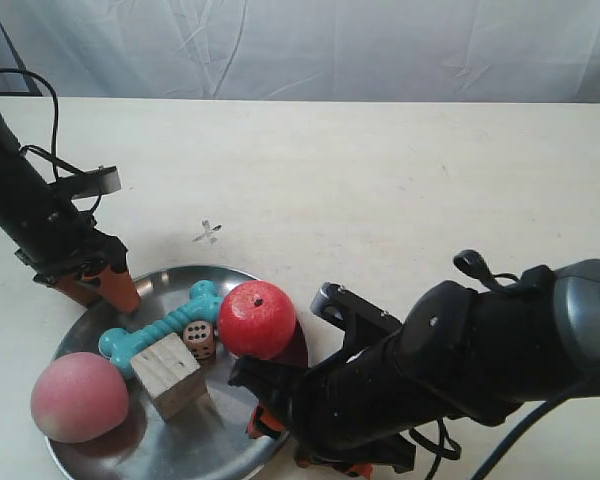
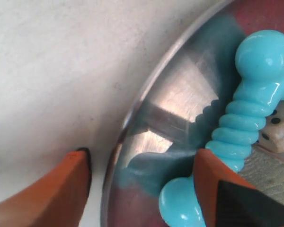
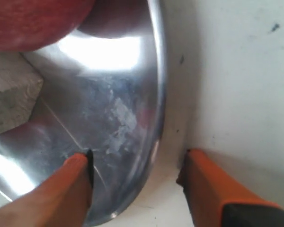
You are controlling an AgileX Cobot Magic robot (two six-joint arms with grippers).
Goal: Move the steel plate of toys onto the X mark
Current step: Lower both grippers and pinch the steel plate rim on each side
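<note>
table: pale top, filling most of the exterior view, w/ white cloth hanging behind at the top edge.
r arm: black, bulky, reaching in from lower right of the exterior view.
l arm: black, coming in from the left edge, cable trailing beside it.
steel plate: sitting flat on the table at lower left of the exterior view, apart from the x mark, carrying all the toys.
l gripper: orange fingers spreading wide, straddling the plate's upper-left rim; one finger outside over the table, other inside next to the bone; not pinching.
r gripper: fingers spreading too, straddling the plate's right rim; one inside, one outside; not pinching.
peach: resting on the plate's left side.
apple: sitting at the plate's right rim.
cube: lying mid-plate, tilted.
bone: lying diagonally above the cube.
die: sitting btwn bone, cube and apple.
x mark: faint, lying on bare table above the plate, uncovered.
</note>
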